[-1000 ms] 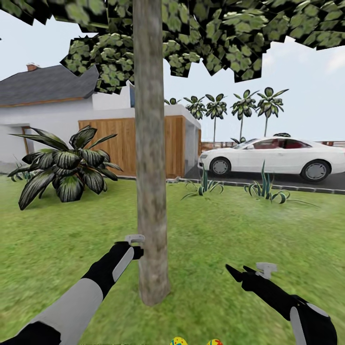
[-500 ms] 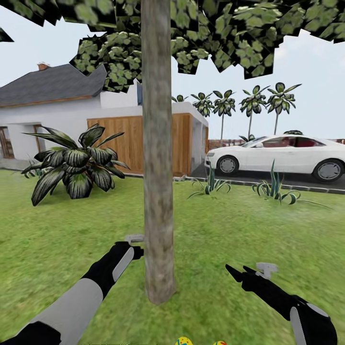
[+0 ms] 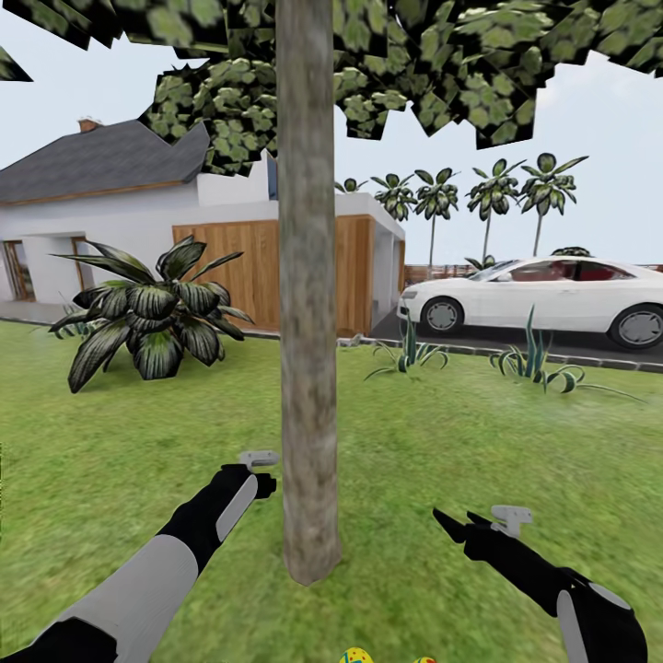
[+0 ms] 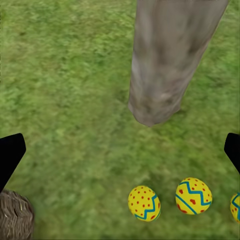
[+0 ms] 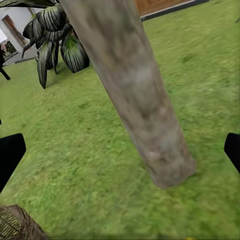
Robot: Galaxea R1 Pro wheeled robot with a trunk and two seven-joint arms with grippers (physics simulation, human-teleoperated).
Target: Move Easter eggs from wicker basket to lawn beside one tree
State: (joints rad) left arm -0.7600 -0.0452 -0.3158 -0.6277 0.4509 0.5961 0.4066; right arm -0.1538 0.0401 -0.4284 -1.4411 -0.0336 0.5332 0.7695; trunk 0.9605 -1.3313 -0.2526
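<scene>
The tree rises straight ahead with its pale trunk base on the lawn. Three yellow Easter eggs lie on the grass close to the trunk base; the tops of two eggs peek in at the head view's lower edge. The wicker basket stands on the grass beside them, its inside hidden. My left gripper hovers open just left of the trunk. My right gripper is open to the right of it.
A big dark-leaved plant grows at the back left before a white house with a wooden garage door. A white car is parked on the road at the right, behind spiky plants. Open grass lies on both sides.
The whole picture has slid a little to the right, so the camera has turned or shifted. Both arms keep the same pose in the picture.
</scene>
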